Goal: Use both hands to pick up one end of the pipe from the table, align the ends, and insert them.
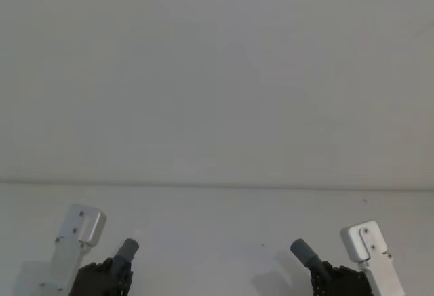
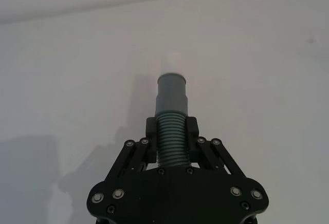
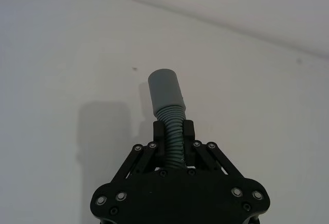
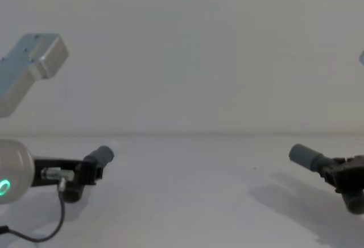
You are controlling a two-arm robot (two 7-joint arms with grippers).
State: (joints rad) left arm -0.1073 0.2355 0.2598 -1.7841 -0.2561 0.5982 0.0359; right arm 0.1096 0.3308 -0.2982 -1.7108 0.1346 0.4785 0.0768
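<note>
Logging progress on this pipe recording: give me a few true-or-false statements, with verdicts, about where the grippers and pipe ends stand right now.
1. The left gripper is shut on the ribbed part of the pipe, just behind a cuff. True.
2. That cuff carries a white tip. True.
3. The right gripper is open and empty. False: it is shut on the pipe's ribbed part behind the plain cuff.
4. The two ends are already joined. False: in the chest view they are apart, with the table showing between them.
</note>
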